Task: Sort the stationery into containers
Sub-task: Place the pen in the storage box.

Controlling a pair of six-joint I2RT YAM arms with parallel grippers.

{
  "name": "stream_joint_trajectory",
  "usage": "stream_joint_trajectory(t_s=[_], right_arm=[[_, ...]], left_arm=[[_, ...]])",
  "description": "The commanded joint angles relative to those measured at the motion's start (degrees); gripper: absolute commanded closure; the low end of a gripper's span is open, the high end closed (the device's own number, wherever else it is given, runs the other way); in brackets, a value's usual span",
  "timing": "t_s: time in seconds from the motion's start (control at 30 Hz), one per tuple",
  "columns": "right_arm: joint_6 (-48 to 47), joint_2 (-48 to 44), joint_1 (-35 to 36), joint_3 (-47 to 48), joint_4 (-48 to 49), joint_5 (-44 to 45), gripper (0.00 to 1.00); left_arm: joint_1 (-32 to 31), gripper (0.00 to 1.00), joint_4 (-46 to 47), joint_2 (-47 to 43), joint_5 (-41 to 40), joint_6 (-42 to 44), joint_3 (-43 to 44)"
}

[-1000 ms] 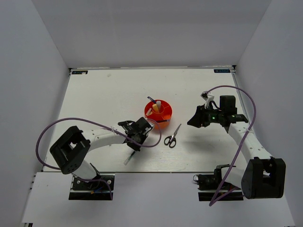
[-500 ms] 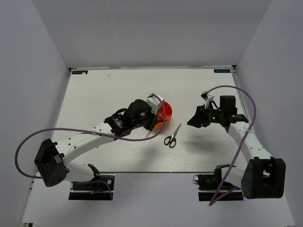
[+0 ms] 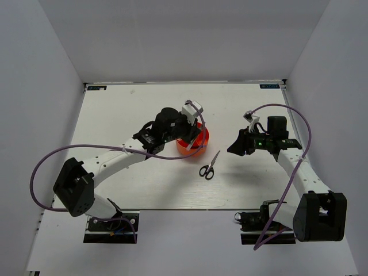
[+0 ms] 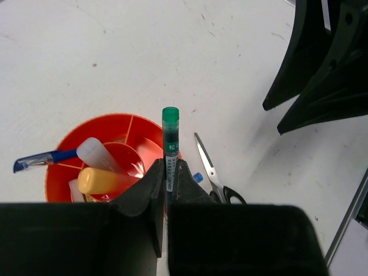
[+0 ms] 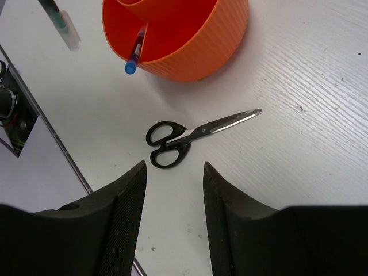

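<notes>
Near the middle of the bench, the left arm's fingers [image 4: 150,187] are clenching a thin green-capped pen [image 4: 169,141] and holding it at the rim of the orange-red tub [image 4: 146,123]. The tub is carrying a blue pen [image 4: 40,160] that is poking out over its edge and an orange highlighter [image 4: 106,179] that is leaning in a compartment. Just beside the tub, toward the near edge and a little right, the black-handled scissors [image 3: 208,165] are lying flat with blades closed, while nearer the right edge the right arm's fingers [image 5: 129,198] are hanging released above the bench, gripping nothing.
</notes>
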Motion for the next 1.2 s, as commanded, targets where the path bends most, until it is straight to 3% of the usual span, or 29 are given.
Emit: stream_joint_trajectory(t_s=[0.0, 0.9, 1.0, 1.03, 1.07, 1.17], right_arm=[[-1.71, 0.42, -0.41, 0.83, 0.08, -2.77, 0.53], [-3.47, -1.33, -2.87, -1.36, 1.57, -10.24, 0.48], [-3.56, -1.42, -3.39, -1.36, 1.66, -11.12, 0.47], [-3.73, -1.50, -3.22, -1.36, 1.48, -11.21, 0.45], [-3.65, -1.59, -3.22, -1.45, 1.66, -11.39, 0.45], [-4.08, -1.77, -3.22, -1.28, 1.31, -11.83, 0.41]], left_arm=[[1.00, 0.99, 4.66, -0.36, 3.46, 0.83, 0.38], [4.52, 0.99, 20.57, 2.54, 2.58, 0.92, -11.22], [4.52, 0.89, 20.83, 1.93, 2.41, 0.05, -12.53], [4.52, 0.81, 20.92, 1.58, 2.41, -0.05, -12.80], [4.43, 0.61, 20.92, 0.88, 1.97, -0.13, -13.06], [3.73, 0.47, 21.45, -1.23, 1.01, -0.05, -14.82]])
